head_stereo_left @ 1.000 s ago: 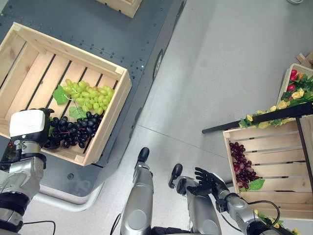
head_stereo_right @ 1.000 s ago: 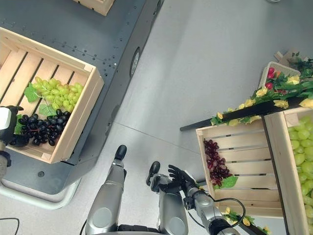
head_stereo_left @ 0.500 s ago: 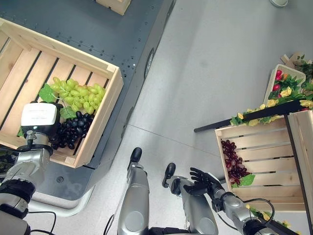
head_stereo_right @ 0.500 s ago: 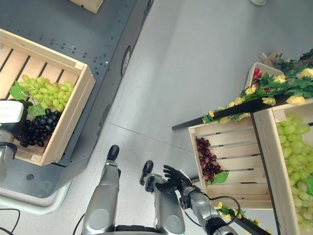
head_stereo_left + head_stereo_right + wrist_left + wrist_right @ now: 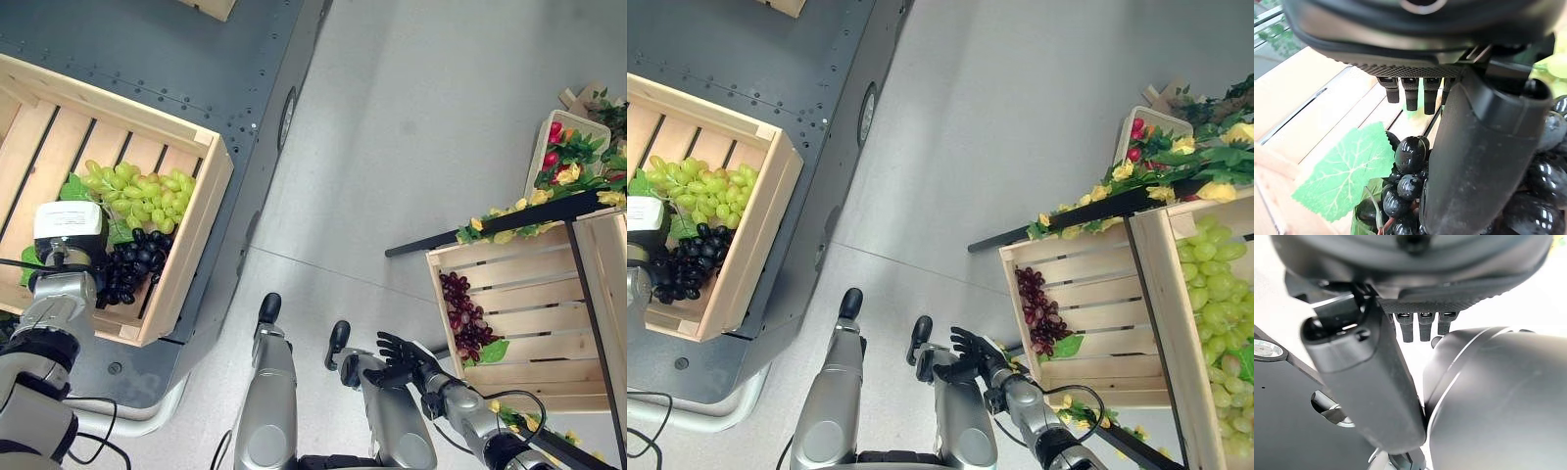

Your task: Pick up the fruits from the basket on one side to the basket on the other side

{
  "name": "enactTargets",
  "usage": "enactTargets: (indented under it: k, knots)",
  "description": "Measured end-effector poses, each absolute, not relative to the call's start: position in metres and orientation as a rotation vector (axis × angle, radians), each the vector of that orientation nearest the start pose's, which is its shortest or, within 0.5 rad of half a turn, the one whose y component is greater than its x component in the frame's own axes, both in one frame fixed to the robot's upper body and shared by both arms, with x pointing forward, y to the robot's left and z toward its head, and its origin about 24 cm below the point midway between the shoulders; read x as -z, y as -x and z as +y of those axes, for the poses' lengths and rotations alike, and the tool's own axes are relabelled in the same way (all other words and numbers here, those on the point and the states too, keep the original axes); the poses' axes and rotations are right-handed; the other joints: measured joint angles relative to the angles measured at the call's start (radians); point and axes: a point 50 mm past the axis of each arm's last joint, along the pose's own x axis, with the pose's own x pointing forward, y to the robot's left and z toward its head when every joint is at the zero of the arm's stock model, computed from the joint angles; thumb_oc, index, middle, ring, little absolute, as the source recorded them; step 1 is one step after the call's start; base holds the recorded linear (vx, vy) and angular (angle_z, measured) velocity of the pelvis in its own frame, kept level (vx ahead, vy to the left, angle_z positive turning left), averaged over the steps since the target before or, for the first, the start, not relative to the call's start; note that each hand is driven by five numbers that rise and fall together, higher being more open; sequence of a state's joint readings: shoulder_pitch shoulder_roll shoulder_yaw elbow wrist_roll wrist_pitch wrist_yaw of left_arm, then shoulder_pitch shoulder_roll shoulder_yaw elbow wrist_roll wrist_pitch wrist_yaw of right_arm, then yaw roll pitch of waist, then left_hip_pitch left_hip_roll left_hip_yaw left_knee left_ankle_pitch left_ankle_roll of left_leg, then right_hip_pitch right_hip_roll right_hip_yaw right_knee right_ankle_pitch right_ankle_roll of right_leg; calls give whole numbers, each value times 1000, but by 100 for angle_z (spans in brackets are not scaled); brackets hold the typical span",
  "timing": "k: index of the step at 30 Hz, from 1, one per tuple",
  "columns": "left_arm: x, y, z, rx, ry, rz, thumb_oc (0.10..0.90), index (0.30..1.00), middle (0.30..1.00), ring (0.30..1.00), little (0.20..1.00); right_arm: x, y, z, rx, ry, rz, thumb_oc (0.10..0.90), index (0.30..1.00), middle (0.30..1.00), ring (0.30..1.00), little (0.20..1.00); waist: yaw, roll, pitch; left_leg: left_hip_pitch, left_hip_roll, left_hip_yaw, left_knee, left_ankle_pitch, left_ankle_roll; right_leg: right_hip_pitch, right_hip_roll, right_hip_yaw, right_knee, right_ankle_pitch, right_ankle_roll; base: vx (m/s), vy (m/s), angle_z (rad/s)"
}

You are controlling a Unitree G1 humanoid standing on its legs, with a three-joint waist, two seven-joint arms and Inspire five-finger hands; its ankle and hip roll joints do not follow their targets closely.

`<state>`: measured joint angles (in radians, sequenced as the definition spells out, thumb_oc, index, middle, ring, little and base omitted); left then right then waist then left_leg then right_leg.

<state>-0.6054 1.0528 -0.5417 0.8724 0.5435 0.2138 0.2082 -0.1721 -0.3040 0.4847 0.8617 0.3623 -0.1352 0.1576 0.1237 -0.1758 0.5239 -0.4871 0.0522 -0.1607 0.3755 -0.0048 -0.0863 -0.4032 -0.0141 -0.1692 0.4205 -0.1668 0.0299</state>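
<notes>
I see pale unfinished wood, slatted and matt, on the left crate (image 5: 186, 257) and the right crate (image 5: 534, 304). The black grapes (image 5: 1410, 152) look like glossy smooth plastic; their leaf (image 5: 1347, 171) is matt and veined like fabric. The green grapes (image 5: 137, 191) have a softer sheen. My left hand (image 5: 1476, 161) is smooth dark plastic. The platform (image 5: 176, 69) looks like dark riveted metal, and the floor (image 5: 431, 127) smooth matt grey.
</notes>
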Motion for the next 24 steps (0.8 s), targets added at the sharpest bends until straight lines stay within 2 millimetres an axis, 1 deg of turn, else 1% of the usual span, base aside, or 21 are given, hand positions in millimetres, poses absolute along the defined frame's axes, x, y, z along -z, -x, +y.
enactTargets:
  k: [3, 5, 9, 11, 13, 14, 16, 19, 24]
  knots:
    - [-130, -297, 403, -422, -1770, 491, 800, 900, 900, 900, 900, 99, -215, -167, -346, 125, 664, 800, 900, 900, 900, 900, 1, 0, 0, 13, 0, 0, -1, 0, 0, 14, -1, -2, 0, -2, 3, 24, -36, 1]
    - [-128, -295, 403, -447, -1759, 462, 800, 900, 900, 900, 900, 99, -215, -168, -345, 125, 667, 800, 900, 900, 900, 900, 3, 0, 0, 13, 0, -1, -3, -3, -6, 14, -1, -4, 2, -4, 5, 13, -15, 1]
    - [-127, -290, 401, -487, -1744, 395, 800, 900, 900, 900, 900, 100, -215, -168, -342, 124, 668, 800, 900, 900, 900, 900, 6, 0, 0, 9, -1, -1, -9, -3, -6, 11, -2, -5, 2, -7, -1, 14, -29, 2]
    - [-127, -287, 399, -512, -1719, 361, 800, 900, 900, 900, 900, 100, -215, -168, -338, 123, 668, 800, 900, 900, 900, 900, 11, 0, 0, 4, -1, -4, -12, -2, -7, 6, -2, -7, 1, -8, -3, 20, -44, 7]
    - [-129, -284, 398, -534, -1700, 334, 800, 900, 900, 900, 900, 100, -214, -170, -330, 118, 670, 800, 900, 900, 900, 900, 26, 0, 0, -5, -1, -8, -16, -1, -9, -4, -2, -10, 1, -10, -5, 25, -50, 9]
    - [-131, -279, 397, -549, -1686, 312, 800, 900, 900, 900, 900, 100, -215, -170, -328, 116, 668, 800, 900, 900, 900, 900, 28, 1, 1, -13, -2, -19, -20, 5, -7, -6, -2, -23, -2, -10, -3, 15, -26, 16]
    - [-133, -278, 394, -543, -1690, 289, 800, 900, 900, 900, 900, 100, -214, -170, -325, 117, 670, 800, 900, 900, 900, 900, 40, 1, 1, -15, -3, -32, -23, 8, -10, -5, -1, -34, -6, -12, -9, 21, -32, 19]
    - [-134, -277, 389, -512, -1687, 273, 800, 900, 900, 900, 900, 102, -213, -171, -318, 120, 678, 800, 900, 900, 900, 900, 63, 2, 1, -13, -2, -33, -30, 9, -12, -3, -1, -42, -7, -15, -16, 20, -16, 9]
    - [-132, -275, 386, -448, -1658, 311, 800, 900, 900, 900, 900, 102, -212, -171, -317, 117, 682, 800, 900, 900, 900, 900, 64, 2, 1, -9, -2, -33, -31, 9, -11, 12, -3, -56, -16, -17, -15, 16, 5, 7]
